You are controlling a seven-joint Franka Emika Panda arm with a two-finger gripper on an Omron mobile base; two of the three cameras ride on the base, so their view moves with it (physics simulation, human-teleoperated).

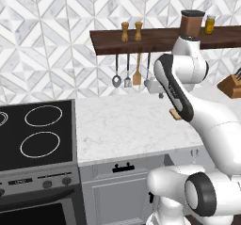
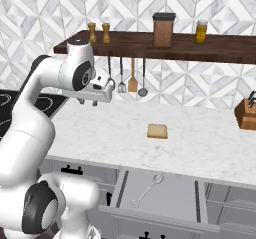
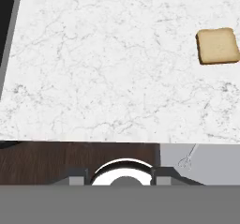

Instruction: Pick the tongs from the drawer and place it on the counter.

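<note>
My hand [image 2: 95,102] is up high over the desk [image 2: 200,138], out past its left half near the stove [image 2: 45,103], and it carries nothing; the fingers are apart. Looking down along my hand, there's white marble below me with the toast [image 3: 217,45] lying flat off to the right, alone on the stone. Below the front edge of the desk the drawer [image 2: 165,195] stands pulled out, pale grey inside, and the tongs [image 2: 148,189] lie flat on its floor, round head toward the desk, thin shaft slanting toward the near left corner. I catch a sliver of them in my own view too, just under the desk's edge. On the far wall the shelf [image 2: 165,45] holds jars and shakers, with utensils hanging beneath. A knife block [image 2: 246,114] sits at the far right.
</note>
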